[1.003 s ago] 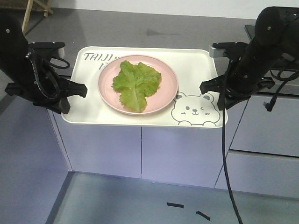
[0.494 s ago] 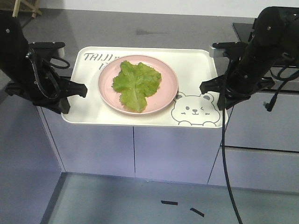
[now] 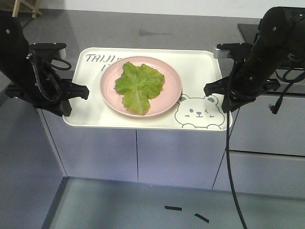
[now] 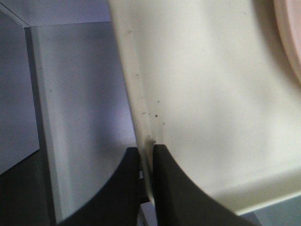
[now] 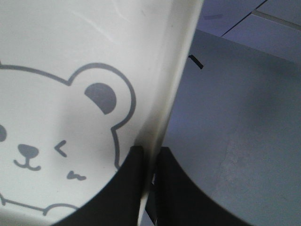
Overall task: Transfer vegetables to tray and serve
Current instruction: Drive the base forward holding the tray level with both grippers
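The cream tray (image 3: 199, 67) with its grey bear drawing hangs in the air in front of the counter, carried level between both arms. On it rests a round pink plate (image 3: 173, 86) bearing the vegetables (image 3: 138, 85), a crinkled green lettuce leaf. My left gripper (image 3: 82, 91) is shut on the tray's left rim (image 4: 141, 94); its two black fingers (image 4: 127, 179) pinch the thin edge. At the tray's right rim (image 5: 183, 70), beside the bear, my right gripper (image 3: 209, 89) is shut in the same way.
A dark grey countertop (image 3: 157, 31) runs behind the tray, with pale lilac cabinet fronts (image 3: 176, 157) below it. A black hob (image 3: 248, 31) sits at the counter's right end. The grey floor (image 3: 143, 205) carries two black marks (image 3: 172, 208).
The background slid left and slightly up behind the tray between the oldest frame and half a second ago, as the base moved. Tray, plate and both grips look unchanged; since then nothing has shifted.
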### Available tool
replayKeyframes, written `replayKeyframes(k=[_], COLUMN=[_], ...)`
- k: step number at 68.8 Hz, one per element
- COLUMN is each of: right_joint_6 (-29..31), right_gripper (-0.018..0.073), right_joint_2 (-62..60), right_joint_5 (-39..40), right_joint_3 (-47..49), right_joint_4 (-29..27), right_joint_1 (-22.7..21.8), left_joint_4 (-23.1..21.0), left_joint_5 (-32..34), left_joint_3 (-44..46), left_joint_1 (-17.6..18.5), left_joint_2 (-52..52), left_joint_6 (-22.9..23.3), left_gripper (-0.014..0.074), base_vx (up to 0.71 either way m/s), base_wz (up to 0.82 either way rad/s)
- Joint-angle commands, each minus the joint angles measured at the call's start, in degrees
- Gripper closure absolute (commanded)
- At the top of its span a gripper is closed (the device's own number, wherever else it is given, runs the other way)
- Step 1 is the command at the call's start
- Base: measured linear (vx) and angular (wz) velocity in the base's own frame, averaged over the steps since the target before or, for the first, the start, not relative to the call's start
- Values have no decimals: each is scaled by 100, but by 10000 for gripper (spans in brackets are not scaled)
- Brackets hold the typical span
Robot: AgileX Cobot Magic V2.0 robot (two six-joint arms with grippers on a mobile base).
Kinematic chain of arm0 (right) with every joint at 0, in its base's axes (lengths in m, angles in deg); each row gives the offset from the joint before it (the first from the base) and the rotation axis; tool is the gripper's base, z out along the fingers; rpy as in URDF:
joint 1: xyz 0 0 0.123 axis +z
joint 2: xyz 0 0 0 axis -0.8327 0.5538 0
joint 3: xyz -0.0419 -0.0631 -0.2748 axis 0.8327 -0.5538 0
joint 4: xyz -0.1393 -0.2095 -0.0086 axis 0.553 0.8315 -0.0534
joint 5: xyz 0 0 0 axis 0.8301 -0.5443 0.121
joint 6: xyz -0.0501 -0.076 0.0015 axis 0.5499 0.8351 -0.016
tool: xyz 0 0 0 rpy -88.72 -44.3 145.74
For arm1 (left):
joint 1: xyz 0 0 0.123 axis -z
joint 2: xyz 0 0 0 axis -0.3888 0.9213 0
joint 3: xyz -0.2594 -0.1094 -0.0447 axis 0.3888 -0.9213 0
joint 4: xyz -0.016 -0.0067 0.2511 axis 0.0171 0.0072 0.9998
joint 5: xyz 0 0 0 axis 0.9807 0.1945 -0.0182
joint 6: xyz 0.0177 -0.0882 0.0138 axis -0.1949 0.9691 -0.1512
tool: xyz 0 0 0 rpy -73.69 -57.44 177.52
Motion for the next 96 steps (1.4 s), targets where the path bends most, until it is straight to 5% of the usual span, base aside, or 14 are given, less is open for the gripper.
replayKeyframes(k=[1, 96], right_joint_6=[261, 261], right_gripper=[564, 564], right_joint_2=[-335, -335], right_joint_5=[189, 189], right_joint_3=[155, 155], right_joint_4=[-200, -200], right_joint_1=[30, 30], left_joint_4=[-368, -368], left_joint_5=[335, 335], left_joint_3=[217, 217], left_joint_1=[72, 72], left_joint_2=[-333, -333], left_joint_6=[-151, -151], left_gripper=[603, 603], base_vx=[3, 4], base_wz=[6, -2])
